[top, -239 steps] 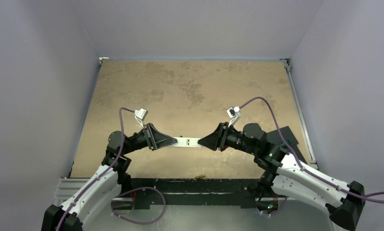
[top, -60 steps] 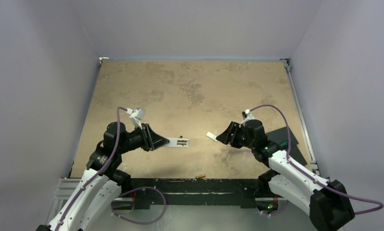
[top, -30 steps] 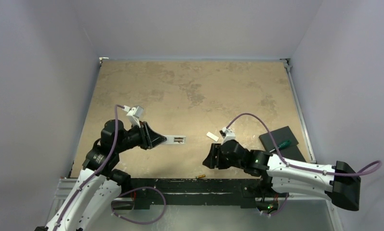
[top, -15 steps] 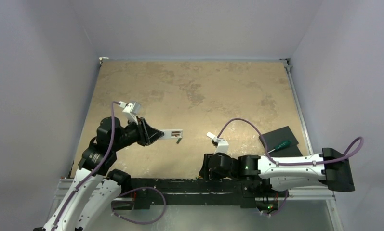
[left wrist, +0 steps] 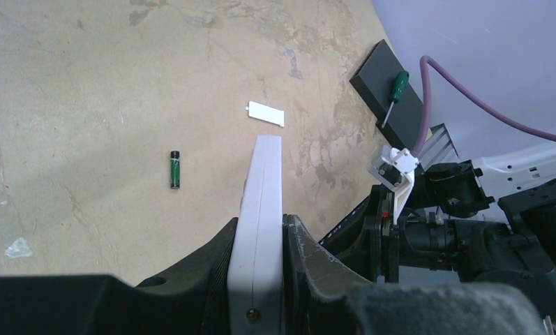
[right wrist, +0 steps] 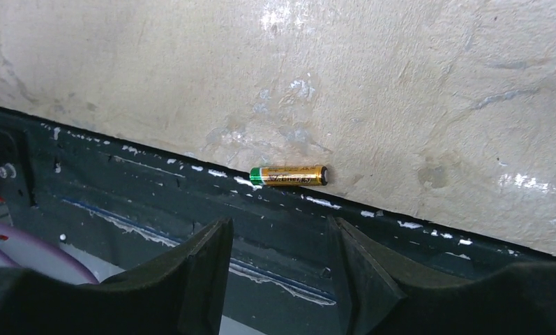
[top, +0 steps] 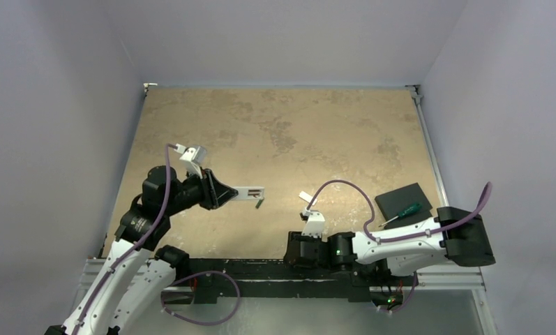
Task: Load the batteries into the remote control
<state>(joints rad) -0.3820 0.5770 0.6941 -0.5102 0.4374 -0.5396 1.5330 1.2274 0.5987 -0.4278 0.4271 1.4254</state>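
Right hand (right wrist: pixel 278 236) now low over gold battery (right wrist: pixel 289 175)

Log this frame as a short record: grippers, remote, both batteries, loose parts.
left gripper: shut on the remote control, gripping one end
right gripper: open, empty, facing the gold battery
gold battery: lying at the table's near edge
dark battery: lying on the table, not loaded
battery cover: off, lying on the table
screwdriver: resting on the black pad

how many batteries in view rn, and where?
2. Dark battery on the table near the remote control in the left gripper; gold battery at the table's near edge, before the open right gripper. None seen elsewhere.
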